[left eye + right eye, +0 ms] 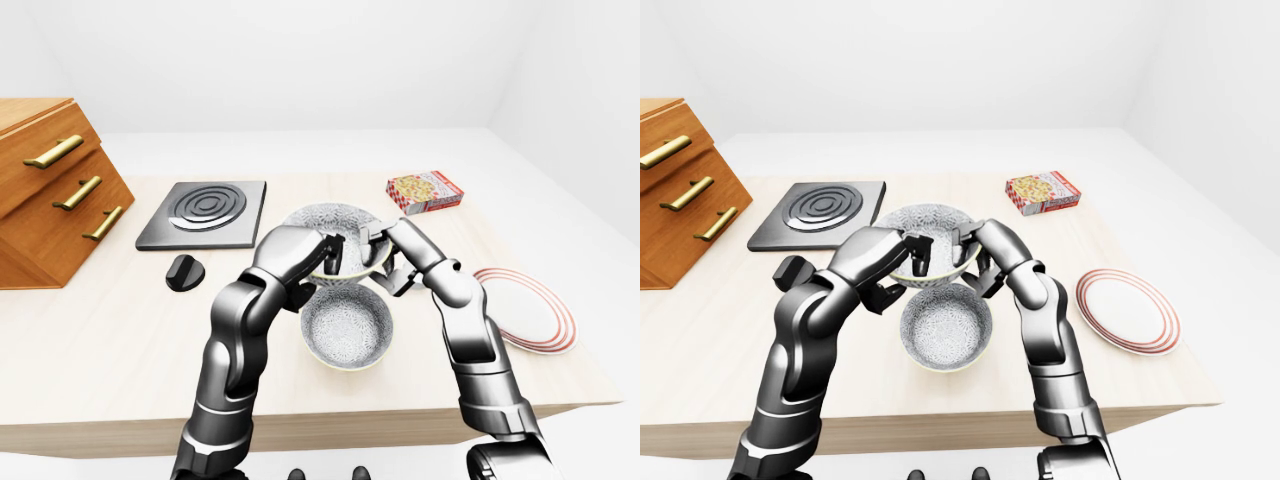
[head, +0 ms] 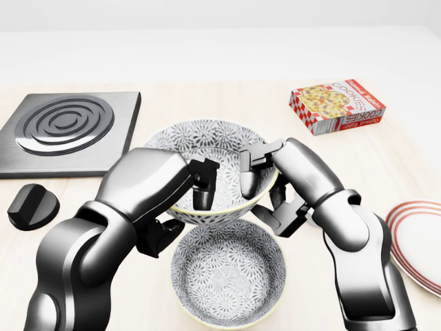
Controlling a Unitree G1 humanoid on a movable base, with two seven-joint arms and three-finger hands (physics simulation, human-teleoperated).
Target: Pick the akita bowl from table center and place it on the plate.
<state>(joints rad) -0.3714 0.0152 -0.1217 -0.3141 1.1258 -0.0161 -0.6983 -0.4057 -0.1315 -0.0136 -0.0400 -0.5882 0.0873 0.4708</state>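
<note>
The akita bowl (image 2: 207,141) is held near the middle of the bench (image 1: 90,340), gripped at its near rim from both sides: the left hand (image 2: 196,186) and the right hand (image 2: 265,183) are each clamped on it with fingers hooked over the edge. A second patterned bowl (image 2: 229,279) is seen just below it in the head view, while the plate (image 1: 1128,310) lies well apart at the right.

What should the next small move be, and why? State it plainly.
Probably lift the upper bowl straight up a little. Both the left robot hand and the right robot hand hook fingers over its rim, a second bowl sits just below, and the plate lies off to the right.
</note>
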